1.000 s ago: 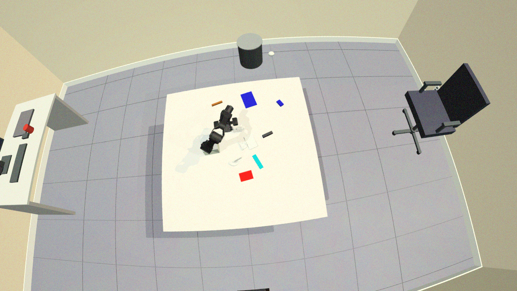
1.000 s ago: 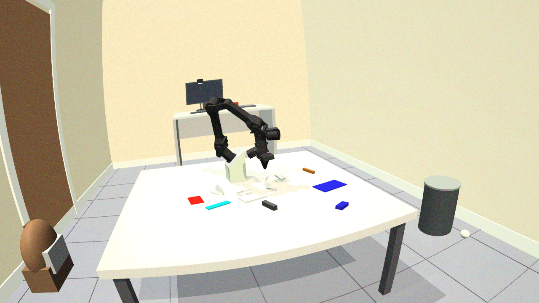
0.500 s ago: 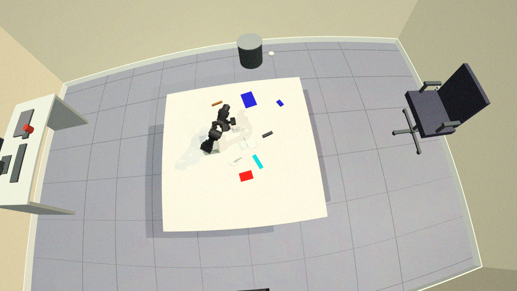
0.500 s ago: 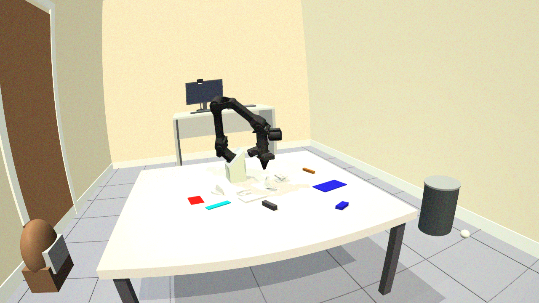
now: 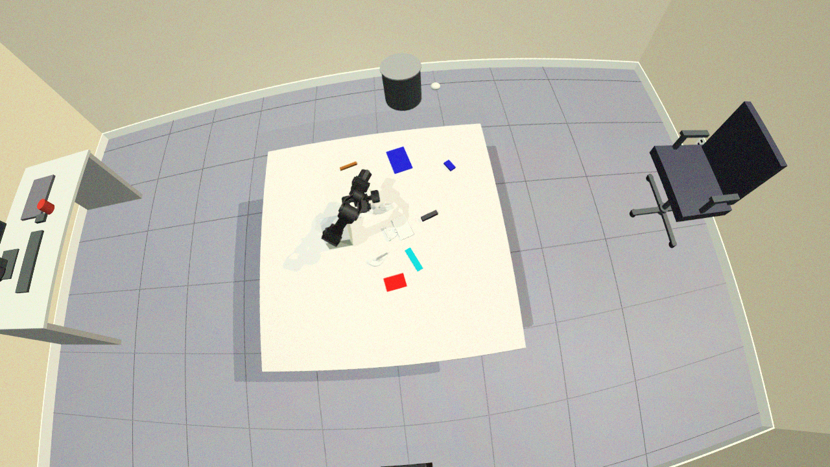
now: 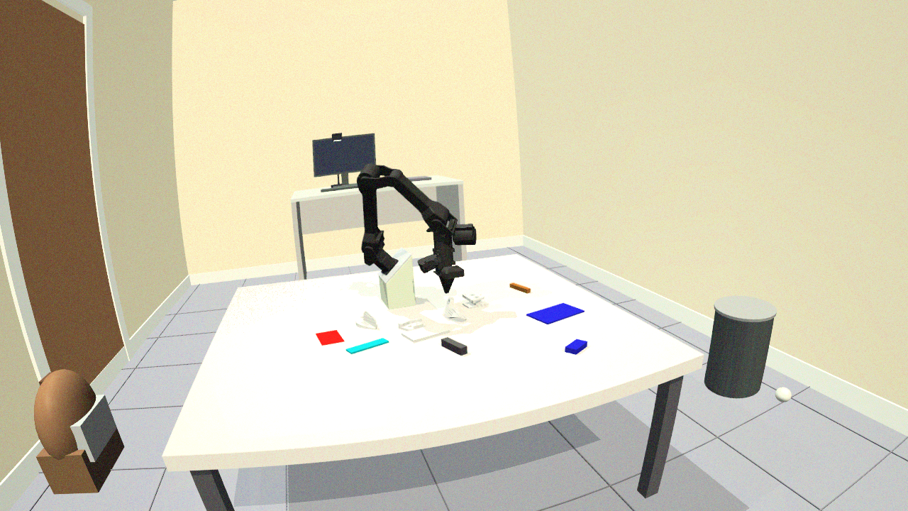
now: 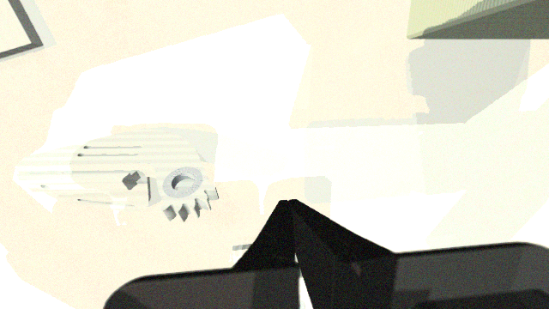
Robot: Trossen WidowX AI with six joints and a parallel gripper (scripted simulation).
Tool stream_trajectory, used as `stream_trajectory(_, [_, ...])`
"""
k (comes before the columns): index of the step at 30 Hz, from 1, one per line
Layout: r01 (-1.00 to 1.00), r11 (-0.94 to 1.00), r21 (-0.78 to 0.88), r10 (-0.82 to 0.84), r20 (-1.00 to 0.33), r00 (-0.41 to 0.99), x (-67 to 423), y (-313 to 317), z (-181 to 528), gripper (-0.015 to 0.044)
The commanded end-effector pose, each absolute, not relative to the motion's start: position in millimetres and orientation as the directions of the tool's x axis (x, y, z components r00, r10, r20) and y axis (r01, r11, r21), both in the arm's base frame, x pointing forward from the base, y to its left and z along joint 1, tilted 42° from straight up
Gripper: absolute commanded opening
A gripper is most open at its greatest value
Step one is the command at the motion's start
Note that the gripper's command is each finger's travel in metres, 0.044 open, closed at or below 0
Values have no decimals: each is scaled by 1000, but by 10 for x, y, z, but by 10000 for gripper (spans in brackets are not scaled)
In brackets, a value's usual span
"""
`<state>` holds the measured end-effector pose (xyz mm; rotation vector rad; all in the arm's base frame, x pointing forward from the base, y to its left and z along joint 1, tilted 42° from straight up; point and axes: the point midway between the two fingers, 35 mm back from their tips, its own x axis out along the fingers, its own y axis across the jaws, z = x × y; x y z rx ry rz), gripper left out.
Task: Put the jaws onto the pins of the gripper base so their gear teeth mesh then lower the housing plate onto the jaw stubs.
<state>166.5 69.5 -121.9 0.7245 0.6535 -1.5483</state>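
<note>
My gripper (image 6: 447, 291) (image 7: 287, 209) is shut, with nothing between its fingertips, above and beside one white jaw (image 5: 381, 207) (image 6: 453, 310) (image 7: 107, 163). That jaw's ring and gear teeth face the fingertips' side in the wrist view. The other white jaw (image 5: 377, 261) (image 6: 367, 320) lies apart on the table (image 5: 313, 325) (image 6: 406, 400). A white part with a flat plate (image 5: 404, 229) (image 6: 425, 334), probably the gripper base, lies between them. Another white part (image 6: 472, 299), probably the housing plate, lies behind the near jaw; the arm hides it in the top view. Pale surfaces blur the details.
The arm's pale pedestal (image 6: 398, 289) (image 7: 455, 17) stands behind the parts. Around them lie a cyan bar (image 5: 414, 259) (image 6: 367, 345), red sheet (image 5: 395, 282) (image 6: 330, 337), dark block (image 5: 429, 215) (image 6: 454, 345), blue sheet (image 5: 399, 160) (image 6: 555, 313), blue block (image 5: 449, 165) (image 6: 575, 346) and orange bar (image 5: 348, 166) (image 6: 520, 287).
</note>
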Motion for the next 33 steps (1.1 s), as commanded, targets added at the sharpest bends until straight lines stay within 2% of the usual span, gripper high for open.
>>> stream_trajectory(1, [996, -91, 1, -645, -762, -58, 1657, 636, -1265, 0])
stream_trajectory(33, [996, -93, 1, -650, -757, -60, 1595, 273, -1638, 0])
